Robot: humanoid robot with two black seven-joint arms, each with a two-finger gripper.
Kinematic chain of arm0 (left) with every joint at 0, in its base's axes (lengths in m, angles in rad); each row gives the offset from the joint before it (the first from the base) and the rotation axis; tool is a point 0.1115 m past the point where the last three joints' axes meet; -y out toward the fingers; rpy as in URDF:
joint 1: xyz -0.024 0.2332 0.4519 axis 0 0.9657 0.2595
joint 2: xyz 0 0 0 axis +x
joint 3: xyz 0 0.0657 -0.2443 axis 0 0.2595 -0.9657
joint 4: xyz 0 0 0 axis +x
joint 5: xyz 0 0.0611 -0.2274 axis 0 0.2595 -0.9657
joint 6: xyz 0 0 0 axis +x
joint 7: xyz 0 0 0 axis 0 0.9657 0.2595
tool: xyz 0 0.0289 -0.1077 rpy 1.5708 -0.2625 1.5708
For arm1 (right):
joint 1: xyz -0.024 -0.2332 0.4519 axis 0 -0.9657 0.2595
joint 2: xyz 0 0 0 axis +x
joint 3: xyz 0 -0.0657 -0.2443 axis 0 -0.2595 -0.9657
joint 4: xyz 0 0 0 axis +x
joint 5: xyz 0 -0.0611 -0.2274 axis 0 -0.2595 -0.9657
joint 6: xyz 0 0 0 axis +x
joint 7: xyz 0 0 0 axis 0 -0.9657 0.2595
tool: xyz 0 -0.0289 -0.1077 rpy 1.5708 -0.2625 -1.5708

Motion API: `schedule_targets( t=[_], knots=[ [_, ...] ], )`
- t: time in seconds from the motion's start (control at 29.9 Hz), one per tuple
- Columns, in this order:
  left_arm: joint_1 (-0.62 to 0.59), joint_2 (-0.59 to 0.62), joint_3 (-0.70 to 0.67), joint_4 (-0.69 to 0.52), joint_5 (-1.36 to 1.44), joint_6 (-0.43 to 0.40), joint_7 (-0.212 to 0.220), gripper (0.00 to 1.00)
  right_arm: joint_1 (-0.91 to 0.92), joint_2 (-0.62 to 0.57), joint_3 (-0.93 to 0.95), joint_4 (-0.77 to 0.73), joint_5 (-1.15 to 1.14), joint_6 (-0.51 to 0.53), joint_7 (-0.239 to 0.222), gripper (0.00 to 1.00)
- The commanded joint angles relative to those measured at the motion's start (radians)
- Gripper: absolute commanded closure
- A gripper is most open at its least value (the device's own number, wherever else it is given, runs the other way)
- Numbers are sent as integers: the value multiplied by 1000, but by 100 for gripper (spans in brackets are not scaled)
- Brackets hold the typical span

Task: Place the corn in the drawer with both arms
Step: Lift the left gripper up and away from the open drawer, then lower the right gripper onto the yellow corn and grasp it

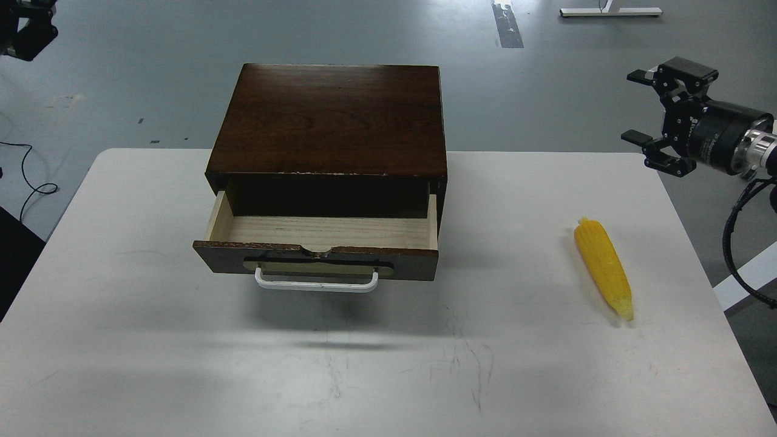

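The corn (604, 267) lies on the white table (152, 340) at the right, pointed end toward me, nothing touching it. The drawer (322, 232) of the dark brown box (331, 118) is pulled out; its pale wood inside is empty, and its white bar handle (315, 284) faces me. My right gripper (629, 105) is open and empty, hovering above the table's far right corner, well behind the corn. Of my left arm only a black part (24, 27) shows at the top left corner, far from the drawer; its fingers cannot be made out.
The box stands at the table's back middle. The table edge runs close to the right of the corn. A black cable (737, 243) of the right arm hangs past the right edge. Grey floor lies beyond the table.
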Motion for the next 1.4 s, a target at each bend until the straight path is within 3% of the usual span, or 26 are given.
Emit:
schedule_targets(
  t=[0.0, 0.13, 0.23, 0.4, 0.6, 0.8, 1.37],
  knots=[
    [85, -15, 0, 21, -85, -55, 34, 1, -4, -49, 0, 58, -166, 0, 9, 1],
    [136, -30, -2, 34, -88, -71, 32, 1, -10, -141, -16, 181, -365, 0, 46, 1],
    [156, -27, -5, 36, -88, -117, 29, 1, -10, -229, -80, 311, -634, 0, 46, 1],
    [157, -33, -5, 67, -90, -115, 26, 2, -10, -310, -206, 420, -897, 0, 46, 1],
    [159, -31, 0, 85, -87, -117, 22, 1, -14, -266, -307, 414, -960, 0, 45, 2],
    [159, -31, 1, 93, -81, -111, 23, 2, -16, -157, -348, 302, -1013, 0, 45, 2],
    [160, -30, 3, 100, -75, -112, 22, 2, -7, -44, -473, 177, -1089, 0, 46, 6]
  ],
)
